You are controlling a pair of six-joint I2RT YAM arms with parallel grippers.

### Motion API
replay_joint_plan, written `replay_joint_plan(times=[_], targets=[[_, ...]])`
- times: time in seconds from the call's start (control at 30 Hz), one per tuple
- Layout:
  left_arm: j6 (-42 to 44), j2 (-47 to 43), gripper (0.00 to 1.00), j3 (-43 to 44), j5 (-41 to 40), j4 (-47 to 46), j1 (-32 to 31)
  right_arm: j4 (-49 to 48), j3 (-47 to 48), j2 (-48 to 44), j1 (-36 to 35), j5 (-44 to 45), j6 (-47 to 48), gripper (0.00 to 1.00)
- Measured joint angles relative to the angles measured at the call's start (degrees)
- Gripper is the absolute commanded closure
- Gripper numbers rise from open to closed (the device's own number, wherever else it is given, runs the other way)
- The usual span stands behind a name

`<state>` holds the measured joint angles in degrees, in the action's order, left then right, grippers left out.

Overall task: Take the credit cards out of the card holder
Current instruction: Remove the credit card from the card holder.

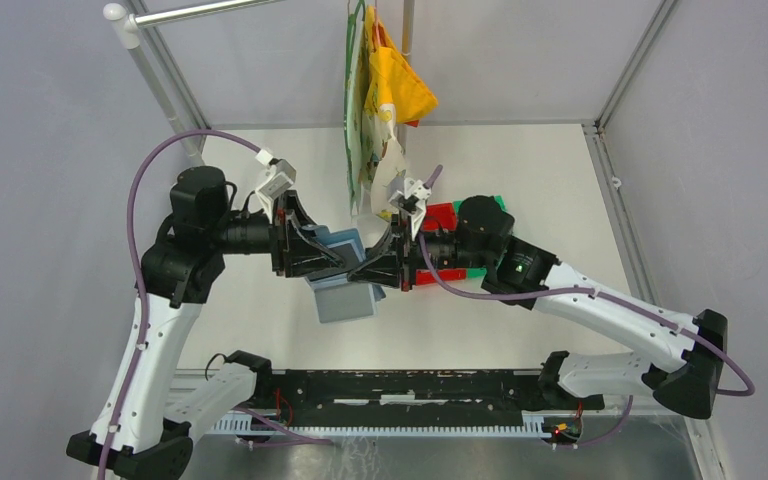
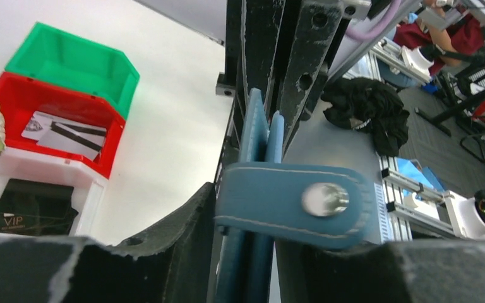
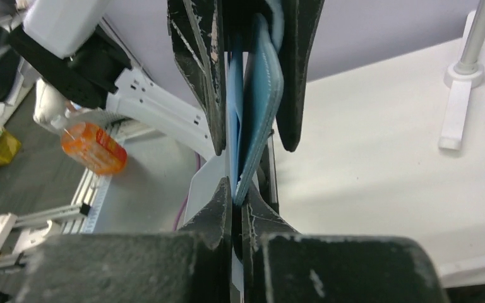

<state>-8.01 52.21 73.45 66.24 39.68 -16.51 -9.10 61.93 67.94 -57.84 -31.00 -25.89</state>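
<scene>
You have the card holder (image 3: 259, 95) on edge above the table (image 1: 260, 330), between both arms. Right gripper (image 3: 232, 202) jaws are pinched together on its near edge; left gripper (image 3: 252, 142) jaws straddle it, apart (grip not confirmable).

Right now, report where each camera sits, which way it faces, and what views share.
Top external: above, behind the bases, looking down at the white table; left arm and right arm show.
Left wrist: on the left arm, facing right past the left end effector's black fingers toward red, green and white plastic bins.
Right wrist: on the right arm, facing left past the right end effector's fingers.
Shared: all three show the teal-blue soft folding wallet; each wrist view, the other end effector.
</scene>
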Motion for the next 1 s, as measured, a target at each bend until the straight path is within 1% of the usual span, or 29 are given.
replay_joint_plan(times=[0.1,0.17,0.3,0.37,0.47,0.6,0.7,0.8,0.9,1.0], targets=[[6.38,0.42,0.65,0.07,1.53,5.53,0.04,9.51,5.22,2.01,0.0,-2.27,4.5,1.0],[10.25,0.96,0.72,0.5,2.01,9.64,0.04,14.69,7.93,3.13,0.28,-3.45,7.04,1.0],[17.42,3.21,0.84,2.45,3.76,17.38,0.04,21.0,11.23,4.39,0.42,-4.96,10.93,1.0],[19.93,4.02,0.86,3.15,4.72,20.06,0.0,22.8,12.11,4.79,0.42,-5.62,12.24,1.0],[22.69,4.61,0.85,3.76,5.86,22.97,-0.02,24.85,13.38,5.35,0.42,-6.67,14.01,1.0],[24.7,5.09,0.75,4.72,6.99,25.03,0.0,27.3,15.5,6.12,0.35,-7.65,15.78,1.0],[25.2,5.22,0.71,5.27,7.91,25.75,-0.02,27.96,15.87,6.14,0.35,-7.93,16.52,1.0],[25.22,5.49,0.69,5.92,8.87,26.27,0.0,28.92,15.85,6.19,0.35,-8.13,17.14,1.0],[25.22,5.86,0.7,6.51,9.33,26.27,-0.02,29.92,15.85,6.23,0.37,-8.52,17.49,1.0],[25.22,6.16,0.79,6.64,9.35,26.27,-0.02,30.91,15.85,6.29,0.37,-8.7,17.99,1.0]])
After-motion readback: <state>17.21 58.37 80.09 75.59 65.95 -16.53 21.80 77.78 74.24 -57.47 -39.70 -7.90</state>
